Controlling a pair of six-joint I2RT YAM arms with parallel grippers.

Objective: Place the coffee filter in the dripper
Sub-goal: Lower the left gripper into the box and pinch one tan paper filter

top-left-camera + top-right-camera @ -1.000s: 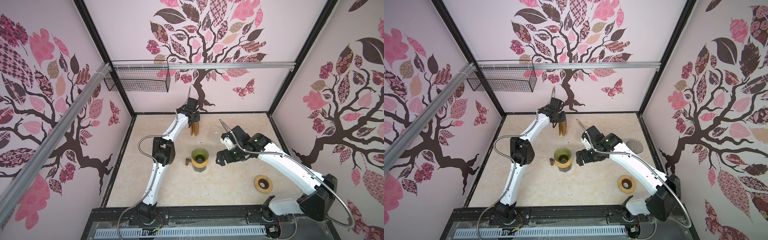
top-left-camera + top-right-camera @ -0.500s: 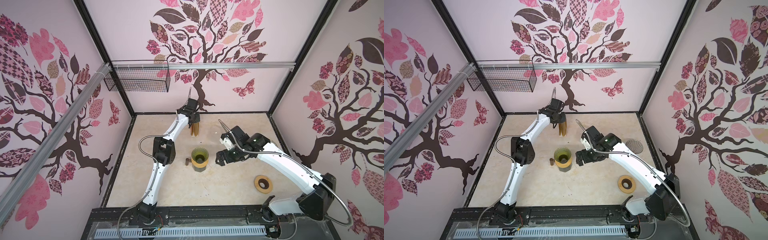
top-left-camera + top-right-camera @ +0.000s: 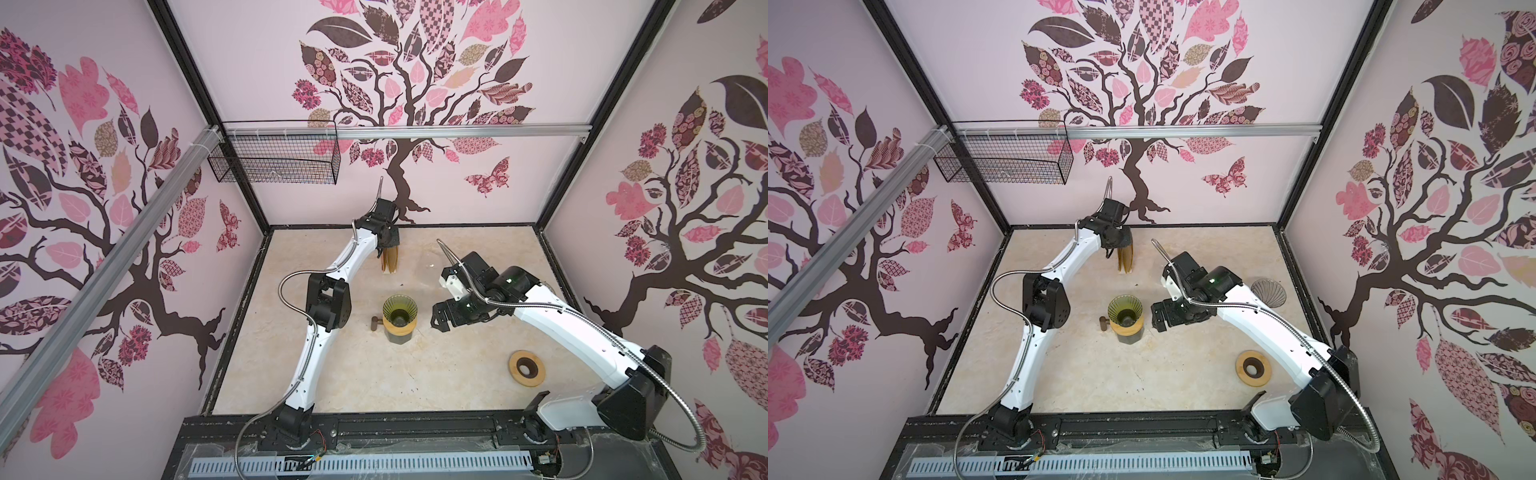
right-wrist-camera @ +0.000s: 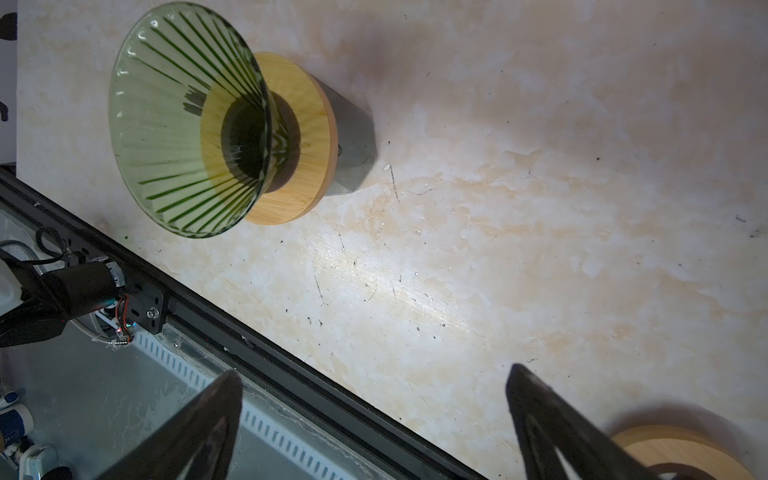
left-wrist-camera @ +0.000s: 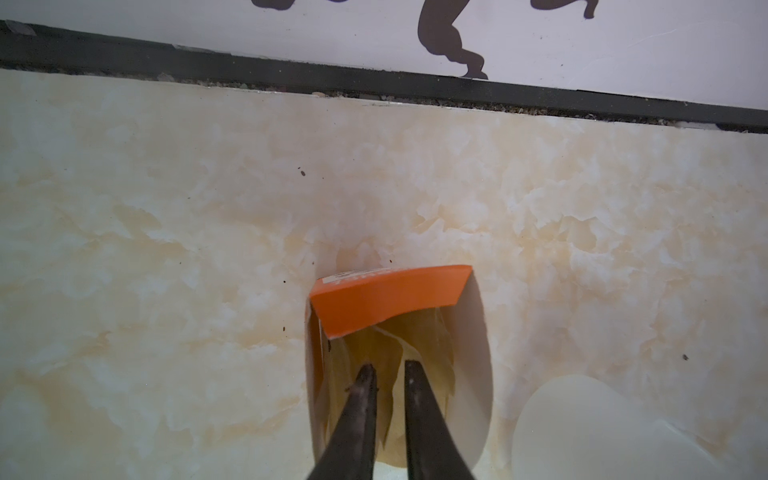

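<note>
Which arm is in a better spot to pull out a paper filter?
Left. The left gripper sits inside the orange filter packet. The right gripper hangs open beside the dripper, away from the packet.

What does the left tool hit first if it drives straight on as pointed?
The brown coffee filters inside the orange-flapped pack; the left tool points into its open mouth. Depth is unclear, so contact may be immediate.

The filter pack (image 5: 386, 299) and the wooden ring (image 4: 698, 446) are each cut off by a wrist view's edge.
</note>
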